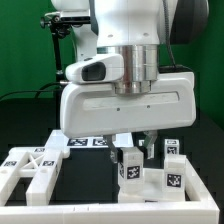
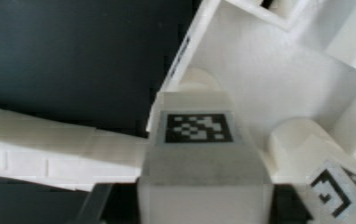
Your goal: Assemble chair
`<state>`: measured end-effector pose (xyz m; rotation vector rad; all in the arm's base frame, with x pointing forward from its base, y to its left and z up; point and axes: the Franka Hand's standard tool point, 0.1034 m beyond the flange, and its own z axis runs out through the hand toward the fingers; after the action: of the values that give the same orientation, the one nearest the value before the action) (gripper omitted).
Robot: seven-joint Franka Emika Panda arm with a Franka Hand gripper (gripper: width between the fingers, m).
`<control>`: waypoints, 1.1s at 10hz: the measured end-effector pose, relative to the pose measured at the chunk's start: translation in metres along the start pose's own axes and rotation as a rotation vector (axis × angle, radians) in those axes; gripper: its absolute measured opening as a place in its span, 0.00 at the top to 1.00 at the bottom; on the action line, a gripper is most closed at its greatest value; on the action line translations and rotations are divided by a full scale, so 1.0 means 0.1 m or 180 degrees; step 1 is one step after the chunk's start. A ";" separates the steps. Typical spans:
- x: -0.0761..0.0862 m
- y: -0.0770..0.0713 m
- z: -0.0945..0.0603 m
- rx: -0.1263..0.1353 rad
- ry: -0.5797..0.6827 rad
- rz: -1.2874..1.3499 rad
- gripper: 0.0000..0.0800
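Observation:
A white upright chair block with a square tag on it stands among the loose chair pieces. My gripper has come down over it from above. In the wrist view the same block runs down between my gripper fingers. The dark fingers lie against both of its sides with no gap showing, so the gripper is shut on the block. The block's top shows below the robot hand in the exterior view.
Two more tagged white blocks stand close on the exterior view's right; one shows beside the held block. A cross-braced frame lies at the left. The marker board lies behind. A white panel lies beyond the block.

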<state>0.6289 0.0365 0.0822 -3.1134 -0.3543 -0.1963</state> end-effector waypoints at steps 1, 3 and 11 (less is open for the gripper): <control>0.00 0.00 0.00 0.0004 0.0001 0.0163 0.64; 0.01 -0.07 0.01 0.0014 0.0002 0.1151 0.64; 0.02 -0.13 0.03 0.0092 -0.0123 0.4254 0.64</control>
<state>0.6284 0.0499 0.0789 -2.5847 1.5979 -0.0887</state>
